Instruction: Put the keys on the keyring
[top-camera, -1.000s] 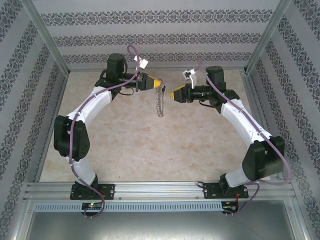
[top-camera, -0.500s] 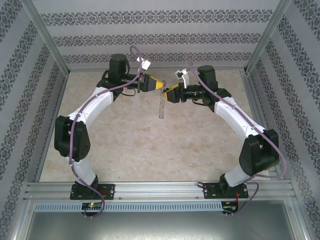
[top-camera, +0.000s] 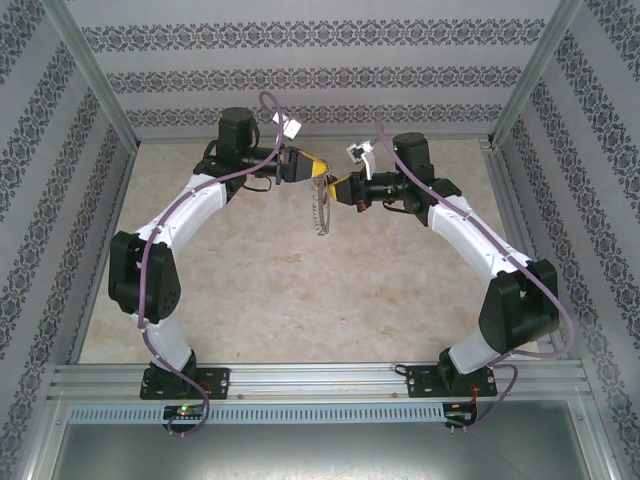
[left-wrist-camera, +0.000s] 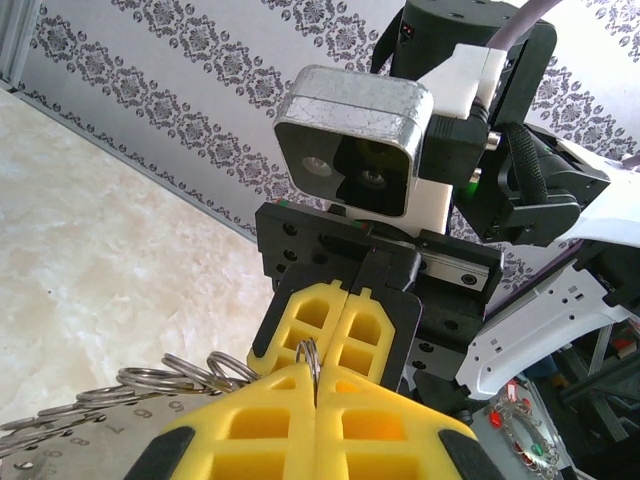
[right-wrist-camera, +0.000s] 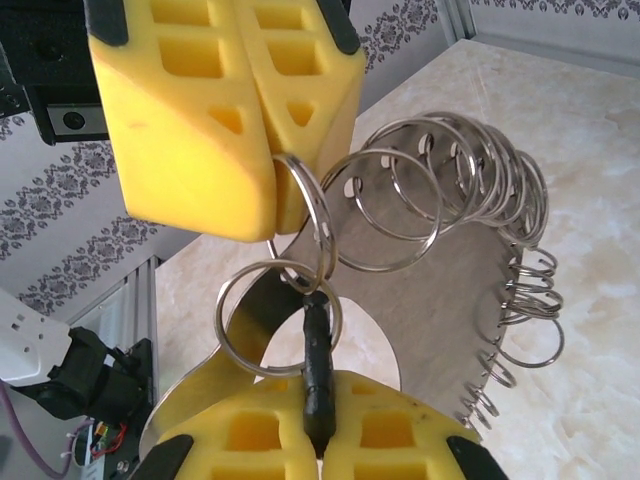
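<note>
Keyring (right-wrist-camera: 430, 300) shows as a flat silvery hoop fringed with split rings (left gripper (right-wrist-camera: 272, 215) pinches one); right gripper (right-wrist-camera: 320, 425) clamps the black key (right-wrist-camera: 316, 345), seen edge-on.

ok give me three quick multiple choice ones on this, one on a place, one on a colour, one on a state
1. Where is the keyring?
A lying flat, unheld
B hanging from the left gripper
C balanced on edge, unheld

2. Colour of the fingers?
A blue
B red
C yellow

3. The right gripper is:
A shut on the key
B wide open
C shut on nothing

Answers:
1 B, it dangles below that gripper's closed tips.
2 C, both wrist views show yellow pads.
3 A, the black key sits clamped between its tips.
</note>
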